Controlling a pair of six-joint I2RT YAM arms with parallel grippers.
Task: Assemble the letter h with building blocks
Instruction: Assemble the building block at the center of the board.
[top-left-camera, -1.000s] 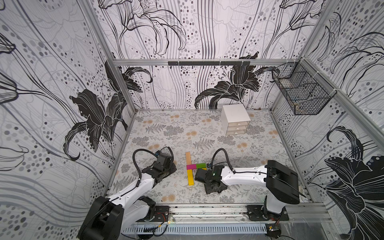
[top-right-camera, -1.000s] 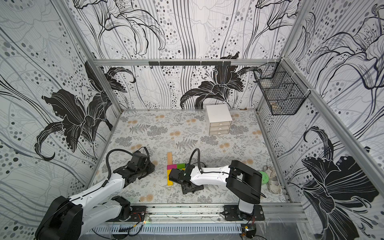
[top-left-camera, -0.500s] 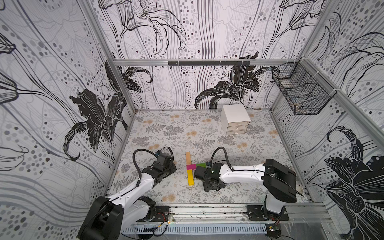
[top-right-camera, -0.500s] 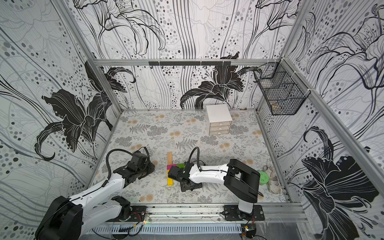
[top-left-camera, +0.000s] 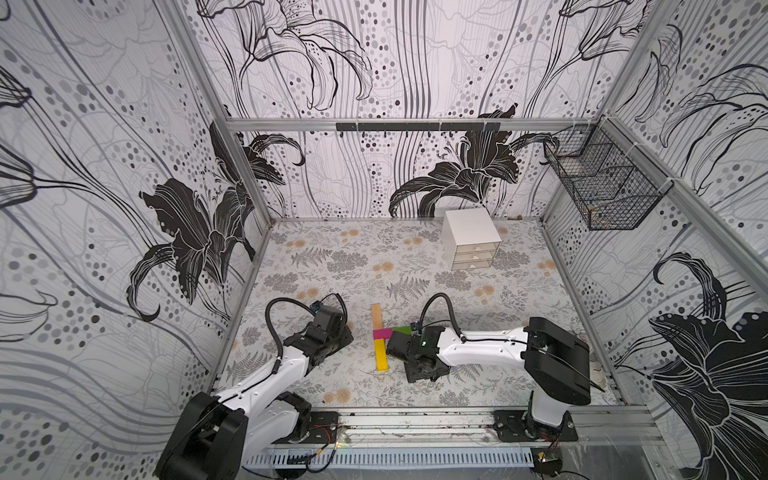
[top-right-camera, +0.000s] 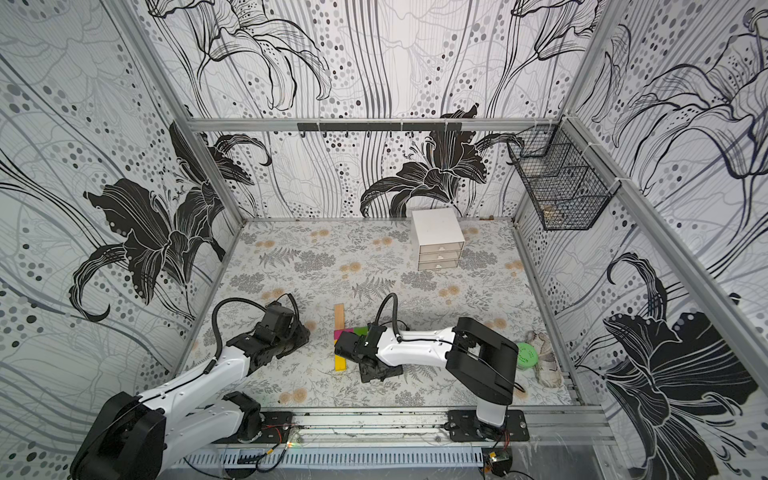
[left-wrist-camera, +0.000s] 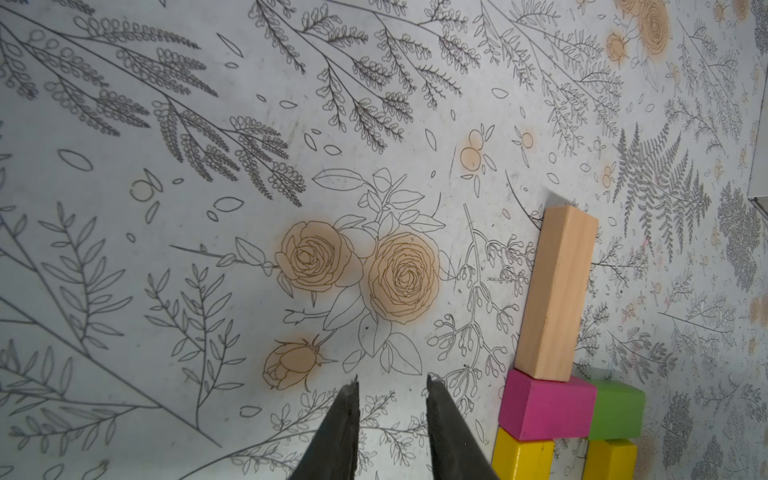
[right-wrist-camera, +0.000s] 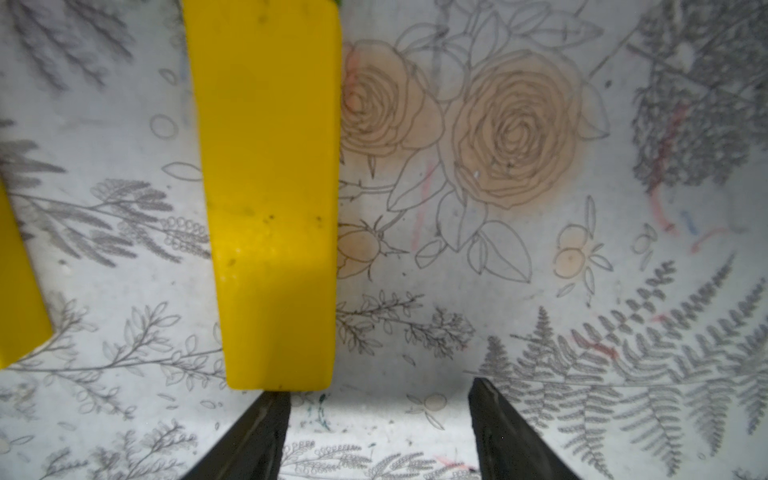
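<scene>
The building blocks lie flat in the letter h on the floral mat. In the left wrist view, a tan block (left-wrist-camera: 557, 291) meets a pink one (left-wrist-camera: 544, 405), a green one (left-wrist-camera: 617, 409) sits beside the pink, and two yellow ends (left-wrist-camera: 523, 457) (left-wrist-camera: 609, 459) show below. My left gripper (left-wrist-camera: 392, 380) is open and empty, left of the blocks (top-left-camera: 338, 334). My right gripper (right-wrist-camera: 376, 390) is open at the end of one yellow block (right-wrist-camera: 270, 187), one fingertip (right-wrist-camera: 272, 409) against its corner. In both top views my right wrist (top-left-camera: 401, 347) hides that block; the other yellow (top-left-camera: 381, 354) shows.
A white three-drawer box (top-left-camera: 471, 239) stands at the back right. A black wire basket (top-left-camera: 602, 187) hangs on the right wall. In a top view a green round thing (top-right-camera: 527, 355) and a crumpled cloth (top-right-camera: 544, 365) lie by the right wall.
My right arm has slid slightly left, closer over the blocks. The left arm and the visible blocks have not moved.
</scene>
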